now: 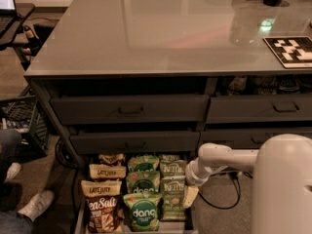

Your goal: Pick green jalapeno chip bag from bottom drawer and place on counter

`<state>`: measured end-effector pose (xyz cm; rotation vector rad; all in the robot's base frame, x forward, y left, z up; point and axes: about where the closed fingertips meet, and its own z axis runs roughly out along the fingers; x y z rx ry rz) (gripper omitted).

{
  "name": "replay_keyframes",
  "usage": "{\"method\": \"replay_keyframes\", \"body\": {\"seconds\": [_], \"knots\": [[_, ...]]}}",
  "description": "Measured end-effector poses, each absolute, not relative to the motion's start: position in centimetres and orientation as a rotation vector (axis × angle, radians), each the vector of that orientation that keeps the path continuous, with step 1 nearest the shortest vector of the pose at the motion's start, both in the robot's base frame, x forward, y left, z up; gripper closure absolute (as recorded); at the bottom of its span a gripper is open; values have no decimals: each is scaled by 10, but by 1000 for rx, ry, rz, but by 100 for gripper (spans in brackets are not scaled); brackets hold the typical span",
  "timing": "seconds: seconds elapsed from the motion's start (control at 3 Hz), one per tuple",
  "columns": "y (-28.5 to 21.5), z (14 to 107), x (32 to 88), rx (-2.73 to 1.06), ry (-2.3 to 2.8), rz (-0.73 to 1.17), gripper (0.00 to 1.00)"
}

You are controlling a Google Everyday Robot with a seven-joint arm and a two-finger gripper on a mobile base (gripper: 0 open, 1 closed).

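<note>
The bottom drawer [81, 217] is pulled out at the lower left and holds three rows of chip bags. The right row holds the dark olive-green jalapeno chip bags [171, 203], stacked front to back. The middle row holds brighter green "dang" bags [143, 211]. The left row holds tan and brown "Late July" bags [101, 209]. My gripper [189, 197] hangs from the white arm [222, 160] at the drawer's right edge, touching or just beside the nearest jalapeno bag. The glossy grey counter [161, 30] fills the upper half of the view.
Two shut drawers [130, 109] sit above the open one, with more drawers [261, 109] to the right. A black-and-white tag [291, 49] lies on the counter's right side. A person's leg and shoe [34, 204] are at the lower left. A crate [22, 116] stands at the left.
</note>
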<state>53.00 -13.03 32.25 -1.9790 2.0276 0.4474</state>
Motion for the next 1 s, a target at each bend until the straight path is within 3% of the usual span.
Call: {"method": "replay_keyframes", "body": {"seconds": [0.67,1.0], "knots": [[-143,260,551,-1914,2092,473,1],[-141,244,561,-1895,2098,492,7]]}}
